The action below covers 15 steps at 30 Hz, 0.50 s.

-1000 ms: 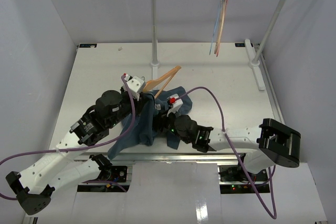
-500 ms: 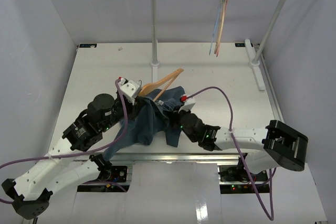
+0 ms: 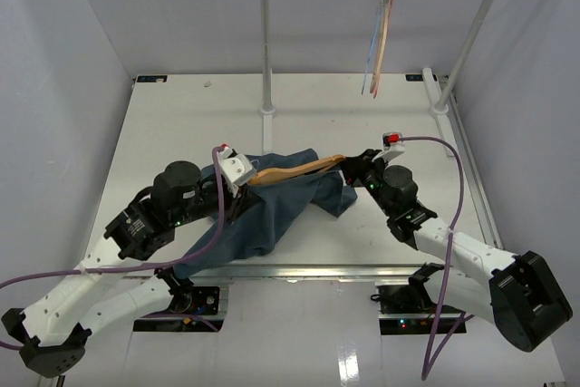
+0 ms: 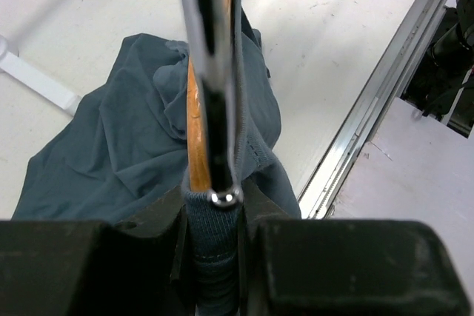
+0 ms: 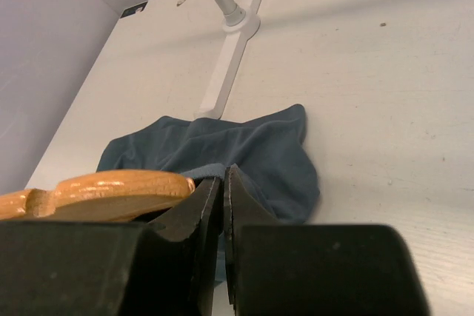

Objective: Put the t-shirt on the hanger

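The dark teal t-shirt (image 3: 276,210) lies bunched on the table between my arms. The wooden hanger (image 3: 299,168) lies across its top edge, partly inside the cloth. My left gripper (image 3: 241,178) is shut on the shirt's ribbed collar (image 4: 215,234), with the hanger's metal hook (image 4: 211,72) and wooden neck (image 4: 198,138) running out between the jaws (image 4: 213,205). My right gripper (image 3: 353,168) is at the hanger's right end. In the right wrist view its jaws (image 5: 224,174) are closed on a fold of the shirt (image 5: 244,146), beside the hanger's rounded tip (image 5: 111,190).
A white clothes rack stands at the back, with its post (image 3: 265,43), a base bar (image 3: 439,124) and thin coloured hangers (image 3: 382,33) on the rail. The post's foot shows in the right wrist view (image 5: 235,20). The table's metal front edge (image 4: 370,109) is close in front of the shirt.
My right gripper has moved right and back, drawing the shirt out along the hanger. The hanger has swung from pointing up-right to lying almost level. My left gripper has stayed near its place.
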Tool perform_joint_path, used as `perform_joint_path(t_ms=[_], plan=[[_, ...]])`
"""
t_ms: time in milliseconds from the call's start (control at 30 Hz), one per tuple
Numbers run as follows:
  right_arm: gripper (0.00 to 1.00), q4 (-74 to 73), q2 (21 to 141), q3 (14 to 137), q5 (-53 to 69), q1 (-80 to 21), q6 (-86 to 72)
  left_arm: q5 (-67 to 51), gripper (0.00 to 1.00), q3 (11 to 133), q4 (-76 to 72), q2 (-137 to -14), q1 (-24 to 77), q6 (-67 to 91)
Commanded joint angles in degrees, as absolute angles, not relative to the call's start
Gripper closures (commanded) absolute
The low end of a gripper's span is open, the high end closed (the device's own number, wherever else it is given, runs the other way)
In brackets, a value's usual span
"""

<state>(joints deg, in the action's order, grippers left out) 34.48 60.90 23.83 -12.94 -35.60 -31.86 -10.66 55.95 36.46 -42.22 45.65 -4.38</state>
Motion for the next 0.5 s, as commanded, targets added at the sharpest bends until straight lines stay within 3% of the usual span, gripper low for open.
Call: perform_joint_path(t_ms=[0,200,467], plan=[[0.92,28.90,59.53,22.76,-13.57,-27.03,-29.65,-14.35,1.00,59.43,38.39,-40.71,45.44,-6.23],[0.92,28.48,57.19,21.62,-11.97,-22.35,-28.58,-16.10,1.00,59.50,40.06,-42.30,45.48,-6.81],[0.92,20.62,54.32,25.98,-10.51,-21.46,-24.27,-7.22,1.00,60.14,42.69,-47.06,45.45,-8.58]])
